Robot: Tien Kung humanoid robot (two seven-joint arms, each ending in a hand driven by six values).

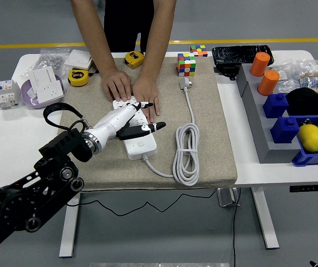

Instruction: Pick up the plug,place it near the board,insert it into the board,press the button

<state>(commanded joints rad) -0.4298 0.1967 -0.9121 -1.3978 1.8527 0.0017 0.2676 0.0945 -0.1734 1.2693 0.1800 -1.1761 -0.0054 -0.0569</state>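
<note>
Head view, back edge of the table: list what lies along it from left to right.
White breaker → wall socket → yellow tape measure → second tape measure → colour cube → orange cylinder → bag of small parts.

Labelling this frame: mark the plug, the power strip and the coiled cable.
plug [185, 83], head view, its white body.
power strip [141, 146], head view, bare near end.
coiled cable [186, 153], head view, middle of the loops.
</note>
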